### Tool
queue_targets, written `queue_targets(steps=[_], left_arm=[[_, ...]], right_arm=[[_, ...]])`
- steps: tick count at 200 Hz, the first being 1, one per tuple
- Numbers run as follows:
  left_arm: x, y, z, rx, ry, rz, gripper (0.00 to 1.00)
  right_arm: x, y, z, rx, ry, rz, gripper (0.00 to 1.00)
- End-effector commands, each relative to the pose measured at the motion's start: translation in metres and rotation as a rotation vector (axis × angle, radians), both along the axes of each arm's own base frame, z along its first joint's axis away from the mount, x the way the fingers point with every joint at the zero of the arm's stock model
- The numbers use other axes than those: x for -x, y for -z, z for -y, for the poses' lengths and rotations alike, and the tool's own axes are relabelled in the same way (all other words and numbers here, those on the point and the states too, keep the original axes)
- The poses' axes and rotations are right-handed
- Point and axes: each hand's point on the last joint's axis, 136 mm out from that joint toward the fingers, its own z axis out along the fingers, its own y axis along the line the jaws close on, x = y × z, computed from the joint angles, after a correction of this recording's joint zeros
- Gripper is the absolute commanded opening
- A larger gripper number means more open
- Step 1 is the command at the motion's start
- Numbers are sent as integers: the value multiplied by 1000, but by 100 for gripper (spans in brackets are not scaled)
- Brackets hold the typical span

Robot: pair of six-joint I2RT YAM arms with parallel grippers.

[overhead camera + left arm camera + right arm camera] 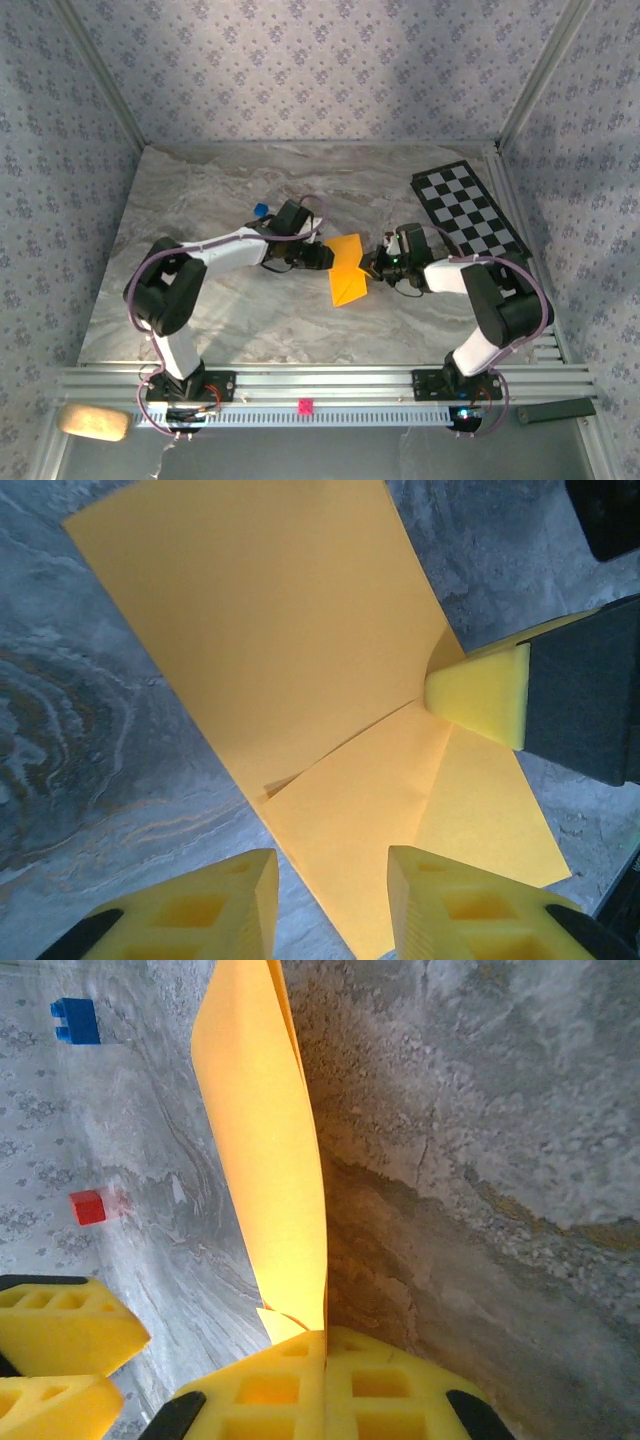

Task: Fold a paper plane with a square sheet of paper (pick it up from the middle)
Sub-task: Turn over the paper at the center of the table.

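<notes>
Reaching in from the near edge of the grey marbled worktop (260,320), the two arms meet at its centre. There lies the thin orange-yellow square sheet of paper (346,268), already creased into a smaller angular shape.

At the sheet's 3 o'clock side the right claw (325,1380) has its yellow foam fingers pressed together on the paper's edge, and the paper curls up a little where it is pinched. That grip looks meant to anchor the folded layers so they cannot slide or spring apart.

At 9 o'clock the left claw (330,900) stands with its fingers apart. A corner of the paper lies in the gap, but nothing is pinched. I judge it free to take a fresh hold for the next crease. Its wrist view shows a diagonal flap laid over the sheet's nearer part.

Farther off, a tiny blue cube (260,211) sits at 11 o'clock and a black-and-white checkered board (466,210) at 1 o'clock. Both are well apart from the folding.
</notes>
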Motion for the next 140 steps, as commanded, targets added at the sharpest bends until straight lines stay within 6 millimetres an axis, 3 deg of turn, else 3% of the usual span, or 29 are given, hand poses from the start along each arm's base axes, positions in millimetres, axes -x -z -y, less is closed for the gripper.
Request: queue_targets(steps=[1, 68, 92, 118, 140], left_arm=[[-5, -11, -9, -12, -35, 61, 35], [-19, -29, -37, -6, -151, 131, 40], [-26, -39, -42, 19, -197, 168, 41], [-31, -52, -49, 38, -218, 206, 43], [-31, -62, -65, 24, -224, 234, 47]], right_arm=[[6, 4, 9, 45, 4, -1, 5], [2, -1, 10, 70, -6, 1, 5], [2, -15, 9, 106, -40, 19, 5], [4, -34, 22, 224, -55, 63, 5], [3, -56, 31, 335, -56, 128, 5]])
